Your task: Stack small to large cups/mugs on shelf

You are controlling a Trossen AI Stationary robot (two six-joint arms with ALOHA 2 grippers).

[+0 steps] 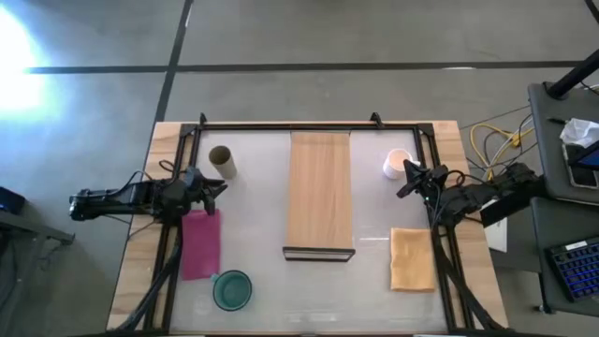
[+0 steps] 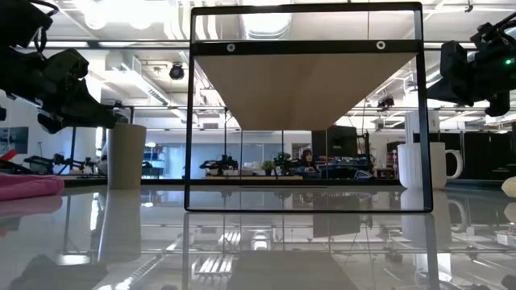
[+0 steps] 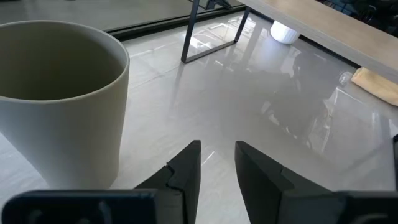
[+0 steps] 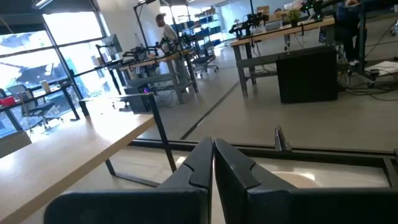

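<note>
Nothing on the shelf [image 1: 319, 187] yet; plank runs down the desk's middle. Three cups, one each: white mug [image 1: 396, 163] near the far right corner, olive cup [image 1: 222, 161] near the far left, teal mug [image 1: 232, 289] at the near edge, left side. Two cloths: pink [image 1: 200, 242], orange-yellow [image 1: 412, 258].

Left gripper [image 1: 214, 186] just beside the olive cup, fingers [image 3: 186, 171] slightly apart, holding nothing. Right gripper [image 1: 408, 178] by the white mug, fingers together, empty.

Probably ceramic: rigid, glossy, slippery, chips if dropped. Best pinched across the rim wall or over the body, not by the handle.
</note>
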